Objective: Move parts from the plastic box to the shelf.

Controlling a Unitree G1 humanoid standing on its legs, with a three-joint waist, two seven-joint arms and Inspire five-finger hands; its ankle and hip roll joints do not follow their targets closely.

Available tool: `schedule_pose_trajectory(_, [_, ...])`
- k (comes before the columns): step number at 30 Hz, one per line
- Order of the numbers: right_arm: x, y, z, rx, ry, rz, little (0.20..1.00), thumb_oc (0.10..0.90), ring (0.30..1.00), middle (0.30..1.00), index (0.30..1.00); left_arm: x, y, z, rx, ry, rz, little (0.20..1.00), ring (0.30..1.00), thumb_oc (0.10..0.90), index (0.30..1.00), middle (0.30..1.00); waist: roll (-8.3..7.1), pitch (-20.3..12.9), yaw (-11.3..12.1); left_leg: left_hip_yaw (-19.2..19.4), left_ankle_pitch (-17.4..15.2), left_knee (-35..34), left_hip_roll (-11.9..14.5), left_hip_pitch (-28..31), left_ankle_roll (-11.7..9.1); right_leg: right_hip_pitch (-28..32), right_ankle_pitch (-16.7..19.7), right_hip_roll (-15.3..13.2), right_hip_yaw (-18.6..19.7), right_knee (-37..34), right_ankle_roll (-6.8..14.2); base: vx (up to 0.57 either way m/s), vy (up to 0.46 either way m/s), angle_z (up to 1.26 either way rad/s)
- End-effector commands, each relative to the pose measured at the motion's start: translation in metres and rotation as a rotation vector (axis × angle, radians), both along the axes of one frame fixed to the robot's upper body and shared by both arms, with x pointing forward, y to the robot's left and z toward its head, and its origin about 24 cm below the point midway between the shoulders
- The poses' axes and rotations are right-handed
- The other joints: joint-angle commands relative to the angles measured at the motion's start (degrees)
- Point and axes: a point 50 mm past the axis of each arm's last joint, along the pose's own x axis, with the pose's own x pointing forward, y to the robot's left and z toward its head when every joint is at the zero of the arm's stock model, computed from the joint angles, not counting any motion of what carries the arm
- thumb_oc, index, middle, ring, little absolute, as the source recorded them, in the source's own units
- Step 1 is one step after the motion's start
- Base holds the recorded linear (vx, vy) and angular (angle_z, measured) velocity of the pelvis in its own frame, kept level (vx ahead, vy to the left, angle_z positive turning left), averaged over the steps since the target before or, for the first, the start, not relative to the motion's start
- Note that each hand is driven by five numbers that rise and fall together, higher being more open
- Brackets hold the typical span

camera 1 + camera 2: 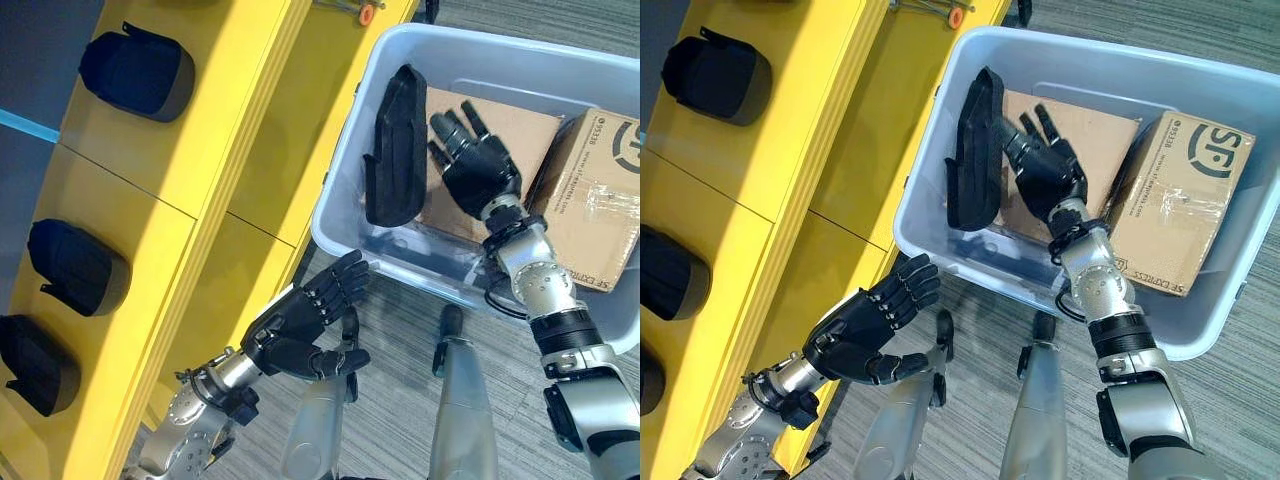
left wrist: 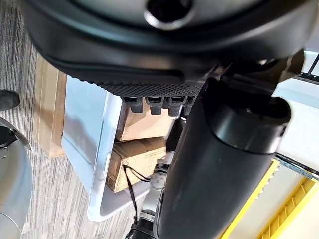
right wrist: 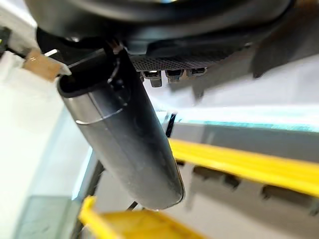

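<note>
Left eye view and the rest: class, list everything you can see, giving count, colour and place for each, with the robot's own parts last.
Box: one, pale grey plastic, on the floor right of the shelf.
Part in box: one, black, standing on edge against the box's left wall.
Cartons: two, brown cardboard, inside the box.
Shelf: one, yellow, at the left.
Parts on shelf: three, black, spaced along the shelf.
Floor: grey striped carpet.
Left hand: dark, fingers straight, holding nothing, between shelf and box.
Right hand: dark, fingers spread, over the box beside the black part.
</note>
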Motion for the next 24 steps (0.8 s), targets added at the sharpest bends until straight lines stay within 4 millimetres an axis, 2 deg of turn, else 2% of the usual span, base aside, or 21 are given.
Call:
schedule_pose_trajectory(1, [-0.023,0.014,0.087,0.056,-0.352,0.062,1.000,0.900,1.000,1.000,1.000,-0.003,-0.016,0.032,-0.162,-0.156,-0.044,1.000,1.000,0.900,1.000,1.000,6.47,1.74,-2.45,0.52,-8.97,4.87,1.89,3.69,2.70,9.17,-5.18,-0.25,2.22,-6.63,0.31,0.00,0.000,0.00])
schedule_pose_trajectory(6, [-0.025,-0.003,0.091,0.070,-0.360,-0.028,1.000,0.900,1.000,1.000,1.000,-0.002,-0.017,0.035,-0.165,-0.153,-0.037,1.000,1.000,0.900,1.000,1.000,6.46,1.74,-2.88,0.63,-9.33,4.70,1.68,4.82,2.92,10.52,-5.31,-0.34,2.33,-7.12,0.43,0.00,0.011,-0.02])
schedule_pose_trajectory(9, [-0.030,-0.006,0.096,0.004,-0.395,-0.097,1.000,0.900,1.000,1.000,1.000,-0.002,-0.019,0.035,-0.167,-0.151,-0.036,1.000,1.000,0.900,1.000,1.000,6.31,1.74,-3.26,0.56,-9.14,4.35,1.79,5.31,2.75,11.04,-4.97,-0.25,2.46,-7.69,0.51,-0.01,0.007,-0.03])
schedule_pose_trajectory(12, [-0.041,0.005,0.097,-0.029,-0.424,-0.090,1.000,0.900,1.000,1.000,1.000,0.000,-0.019,0.037,-0.171,-0.162,-0.022,1.000,1.000,0.900,1.000,1.000,6.00,1.74,-3.93,1.03,-8.73,3.83,2.27,5.46,2.62,10.74,-3.96,0.11,2.74,-8.46,0.59,-0.03,0.019,-0.06])
schedule_pose_trajectory(13, [-0.050,0.016,0.092,-0.040,-0.424,-0.056,1.000,0.900,1.000,1.000,1.000,0.000,-0.019,0.039,-0.179,-0.165,-0.005,1.000,1.000,0.900,1.000,1.000,5.59,1.74,-4.73,1.22,-8.72,3.33,2.39,5.90,2.71,10.74,-3.74,0.27,3.16,-8.85,0.67,-0.02,0.032,-0.07])
schedule_pose_trajectory(16, [-0.058,0.032,0.085,-0.082,-0.422,-0.019,1.000,0.900,1.000,1.000,1.000,0.002,-0.020,0.040,-0.186,-0.168,0.007,1.000,1.000,0.900,1.000,1.000,5.27,1.74,-5.47,1.67,-8.57,3.07,2.57,5.91,2.67,10.47,-3.36,0.71,3.59,-9.21,0.64,-0.02,0.031,-0.12])
schedule_pose_trajectory(17, [-0.063,0.042,0.078,-0.098,-0.415,0.001,1.000,0.900,1.000,1.000,1.000,0.002,-0.021,0.040,-0.185,-0.173,0.018,1.000,1.000,0.900,1.000,1.000,5.07,1.74,-5.93,1.95,-8.49,3.07,2.65,5.81,2.66,10.26,-3.14,0.92,3.94,-9.31,0.65,-0.02,0.032,-0.14])
schedule_pose_trajectory(19, [-0.066,0.050,0.068,-0.114,-0.392,0.028,1.000,0.900,1.000,1.000,1.000,0.002,-0.022,0.041,-0.193,-0.174,0.028,1.000,1.000,0.900,1.000,1.000,4.74,1.74,-6.57,2.09,-8.60,3.09,2.47,5.99,2.77,10.30,-3.30,0.83,4.14,-9.23,0.72,-0.01,0.031,-0.11])
schedule_pose_trajectory(22, [-0.072,0.074,0.053,-0.141,-0.367,0.146,1.000,0.900,1.000,1.000,1.000,0.004,-0.024,0.041,-0.199,-0.178,0.049,1.000,1.000,0.900,1.000,1.000,4.35,1.74,-7.07,2.50,-8.28,2.84,2.76,6.19,2.75,10.36,-2.56,1.32,4.52,-9.88,0.62,-0.01,0.033,-0.13])
schedule_pose_trajectory(24, [-0.077,0.081,0.045,-0.163,-0.354,0.153,1.000,0.900,1.000,1.000,1.000,0.005,-0.025,0.041,-0.200,-0.179,0.052,1.000,1.000,0.900,1.000,1.000,4.10,1.74,-7.23,2.64,-8.24,2.80,2.91,6.27,2.68,10.41,-2.32,1.46,4.56,-10.06,0.68,-0.01,0.017,-0.14])
